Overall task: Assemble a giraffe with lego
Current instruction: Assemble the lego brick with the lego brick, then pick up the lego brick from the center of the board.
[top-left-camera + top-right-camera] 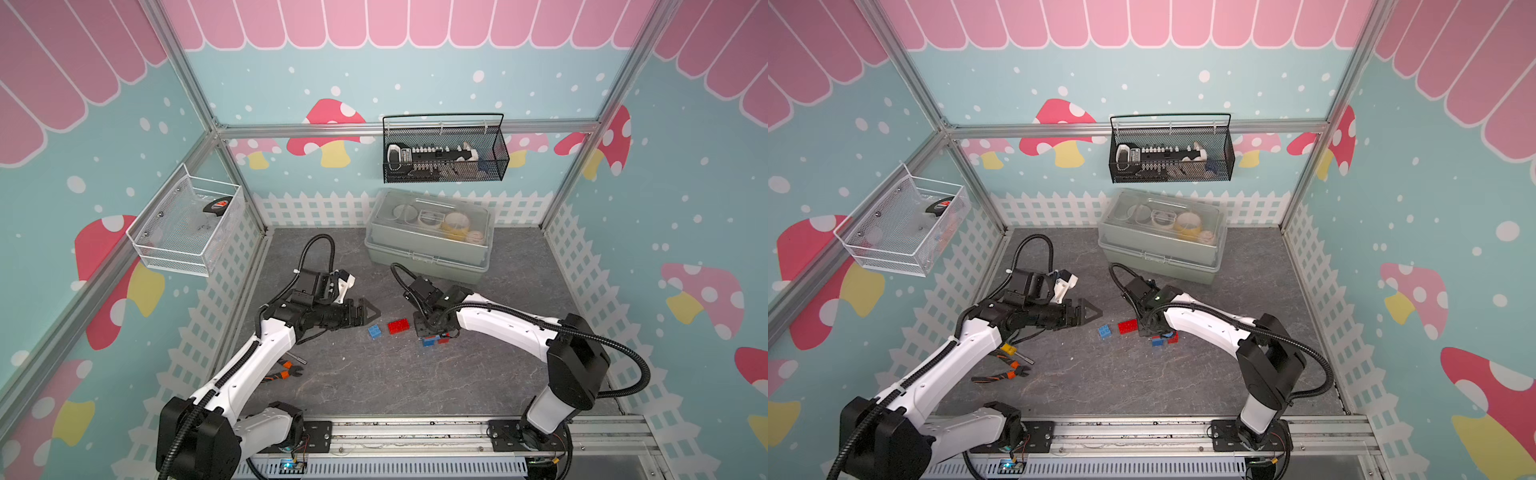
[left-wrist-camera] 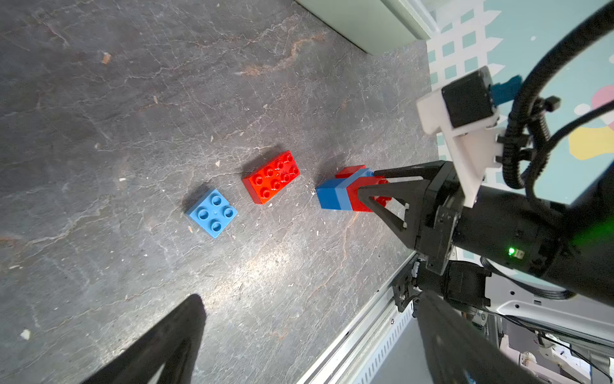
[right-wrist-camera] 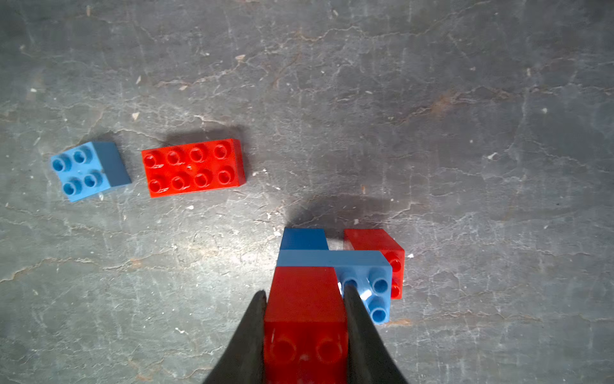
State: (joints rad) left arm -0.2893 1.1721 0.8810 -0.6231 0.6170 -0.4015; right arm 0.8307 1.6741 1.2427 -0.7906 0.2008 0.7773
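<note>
Near the middle of the table, the right gripper is clamped on the top red block of the half-built giraffe. Just left, a red brick and a blue brick lie unattached. The left gripper hovers near them, spread wide and empty.

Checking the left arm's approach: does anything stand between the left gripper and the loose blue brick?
Nothing visible does. The open left gripper is close to the blue brick, with only bare table between them; the loose red brick lies beyond, toward the giraffe.
</note>
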